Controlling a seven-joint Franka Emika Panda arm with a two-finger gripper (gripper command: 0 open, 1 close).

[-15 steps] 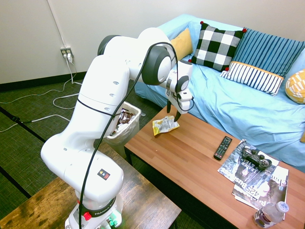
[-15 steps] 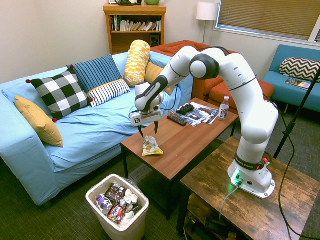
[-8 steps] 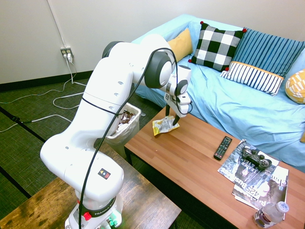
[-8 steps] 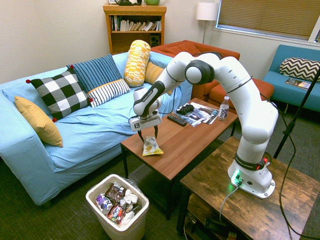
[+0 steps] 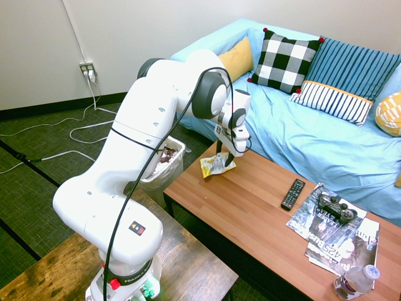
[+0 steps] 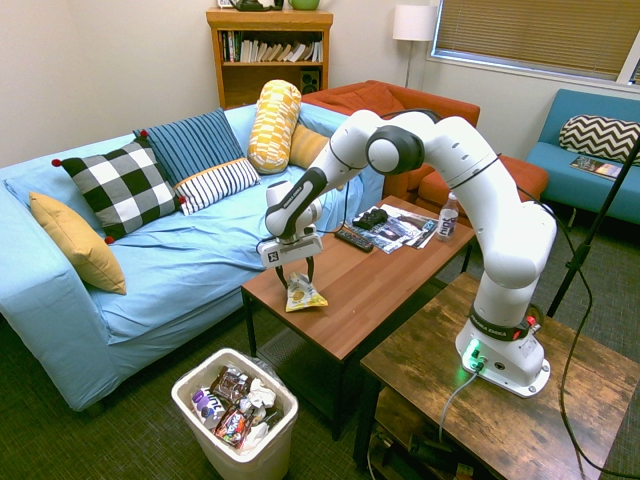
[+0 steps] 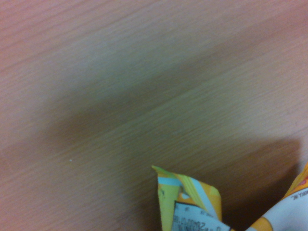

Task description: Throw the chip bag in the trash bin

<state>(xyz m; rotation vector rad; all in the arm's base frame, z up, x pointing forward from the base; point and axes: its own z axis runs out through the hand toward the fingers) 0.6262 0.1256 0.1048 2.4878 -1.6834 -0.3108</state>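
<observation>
On tabletop corner: pincer point(image 6: 291, 276) spread, has dropped to straddle bag point(image 6: 300, 294) | not yet pinched | bin point(image 6: 236, 408) below on floor, grasp imminent

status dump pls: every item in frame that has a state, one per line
chip bag: crumpled, lying on the coffee table near its end, not lifted
claw: open, fingers down either side of the bag's top
trash bin: upright on the floor, no lid, nearly full of wrappers
water bottle: upright, capped
remote: flat on the table
game controller: resting on the magazines
</observation>
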